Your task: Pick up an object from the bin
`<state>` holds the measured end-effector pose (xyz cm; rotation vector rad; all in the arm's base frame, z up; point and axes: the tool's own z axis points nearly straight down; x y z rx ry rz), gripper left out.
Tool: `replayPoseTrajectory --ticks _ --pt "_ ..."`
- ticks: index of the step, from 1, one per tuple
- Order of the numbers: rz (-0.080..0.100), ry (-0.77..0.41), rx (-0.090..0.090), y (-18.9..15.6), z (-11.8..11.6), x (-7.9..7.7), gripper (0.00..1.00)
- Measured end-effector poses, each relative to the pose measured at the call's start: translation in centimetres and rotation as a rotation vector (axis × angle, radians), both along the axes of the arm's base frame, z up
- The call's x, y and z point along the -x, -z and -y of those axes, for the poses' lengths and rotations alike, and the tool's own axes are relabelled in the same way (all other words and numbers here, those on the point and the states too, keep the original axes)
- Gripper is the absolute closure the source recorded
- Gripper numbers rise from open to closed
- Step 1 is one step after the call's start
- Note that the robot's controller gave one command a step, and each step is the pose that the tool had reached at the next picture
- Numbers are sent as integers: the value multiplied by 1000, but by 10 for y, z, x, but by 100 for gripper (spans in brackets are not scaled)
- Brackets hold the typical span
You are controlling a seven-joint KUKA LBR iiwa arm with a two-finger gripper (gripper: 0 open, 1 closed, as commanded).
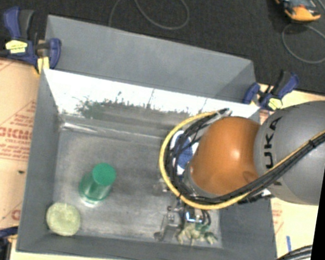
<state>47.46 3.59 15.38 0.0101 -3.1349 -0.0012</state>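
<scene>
Grey metal bin (134, 168) holds a green plastic cylinder (98, 182), and well right of it the gripper (187, 222), spread or shut I cannot tell, hangs over a small tangled greenish-white thing (199, 236), probably light and floppy, best pinched mid-bundle.

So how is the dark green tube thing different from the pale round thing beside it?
The green cylinder is deep green; the pale round thing is washed-out yellow-green. The green cylinder looks taller, with a flat top; the pale round thing looks low and lumpy. The pale round thing sits by a corner of the bin; the green cylinder is nearer the middle. Both lie left of the tool.
</scene>
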Motion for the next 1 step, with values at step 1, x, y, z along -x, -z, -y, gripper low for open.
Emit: replayPoseTrajectory --ticks 1 --pt "8 2 0 -4 0 -2 0"
